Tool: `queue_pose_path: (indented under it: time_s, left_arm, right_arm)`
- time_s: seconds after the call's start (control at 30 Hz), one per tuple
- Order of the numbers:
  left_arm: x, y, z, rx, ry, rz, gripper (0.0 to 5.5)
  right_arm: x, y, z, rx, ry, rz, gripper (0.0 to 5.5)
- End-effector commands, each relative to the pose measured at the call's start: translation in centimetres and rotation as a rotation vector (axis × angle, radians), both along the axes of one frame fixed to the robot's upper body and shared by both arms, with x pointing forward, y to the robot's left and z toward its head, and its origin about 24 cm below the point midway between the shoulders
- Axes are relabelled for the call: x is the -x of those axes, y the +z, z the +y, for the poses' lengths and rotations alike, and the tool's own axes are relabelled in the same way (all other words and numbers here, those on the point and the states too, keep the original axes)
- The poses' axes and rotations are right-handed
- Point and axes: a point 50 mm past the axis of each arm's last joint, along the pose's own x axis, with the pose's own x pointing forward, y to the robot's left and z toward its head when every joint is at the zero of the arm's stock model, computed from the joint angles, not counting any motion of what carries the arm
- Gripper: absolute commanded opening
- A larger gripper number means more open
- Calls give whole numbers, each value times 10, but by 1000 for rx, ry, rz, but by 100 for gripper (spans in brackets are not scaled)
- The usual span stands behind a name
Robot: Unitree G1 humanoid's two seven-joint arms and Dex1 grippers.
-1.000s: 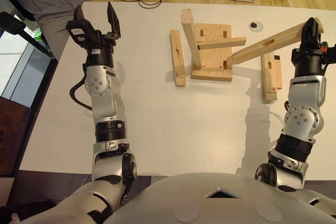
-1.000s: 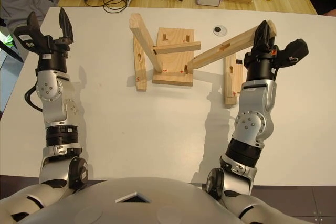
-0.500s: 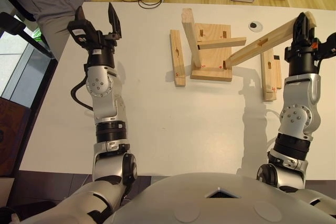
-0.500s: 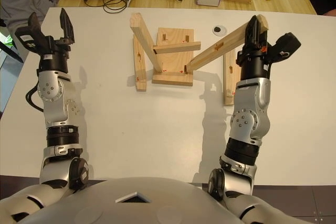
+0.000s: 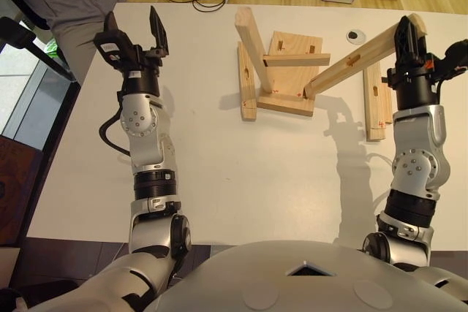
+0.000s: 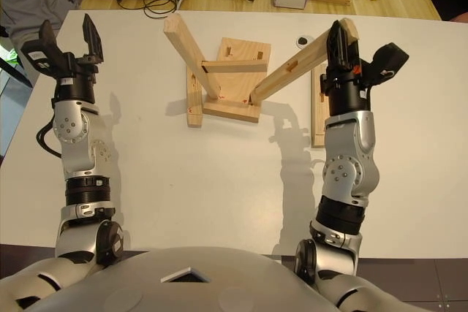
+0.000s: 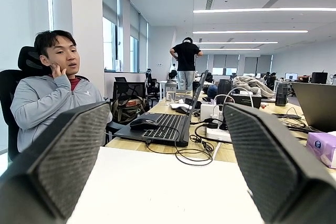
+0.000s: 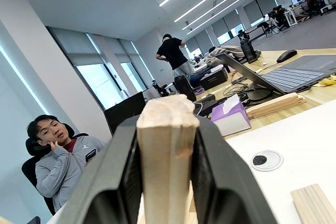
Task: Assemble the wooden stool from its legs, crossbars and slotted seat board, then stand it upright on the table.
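Right tool (image 5: 404,34): clenched on the top end of a leg, pads (image 8: 220,182) flat against two opposite faces, end grain poking up between them.
Held leg (image 5: 351,60): slanting down from the tool to the near right corner of the seat board; seated in its slot or only resting there, cannot tell.
Seat board (image 5: 289,85): flat on the desk (image 5: 256,173), slots facing up.
Standing leg (image 5: 252,45): rising from the board's near left corner, tilted away to the left.
Crossbar (image 5: 298,60): across the board, from the standing leg toward the right.
Left loose leg (image 5: 249,104): flat, just beside the board's left edge.
Right loose leg (image 5: 375,104): flat, near the right tool's arm.
Left tool (image 5: 135,31): released, fingers wide apart, raised over the desk's left side, well apart from the wood.
Handling, as a judgement: stiff, dry, light softwood; no give under the pads, little slip; likely to jam in a slot if pushed in at an angle.
Where to grip: flat faces near the top for leverage; the idle tool probably best on the board, pinning it.
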Motion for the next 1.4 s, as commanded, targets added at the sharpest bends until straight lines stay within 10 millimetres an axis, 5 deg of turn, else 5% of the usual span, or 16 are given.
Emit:
queue_pose_path:
  time_s: [0.03, 0.63, 1.07, 1.4]
  left_arm:
    - [-2, 0, -1, 12, 4, -5, 398]
    - [-1, -1, -3, 16, 1, -5, 398]
    - [-3, -1, -2, 17, 5, -7, 398]
    - [-3, -1, -3, 21, 8, -11, 398]
  right_arm:
    - [0, -2, 2, -14, 9, 17, 103]
    - [1, -8, -2, -55, -56, 49, 103]
    - [1, 5, -19, 242, -69, 2, 103]
    - [-3, -3, -26, 189, -88, 91, 103]
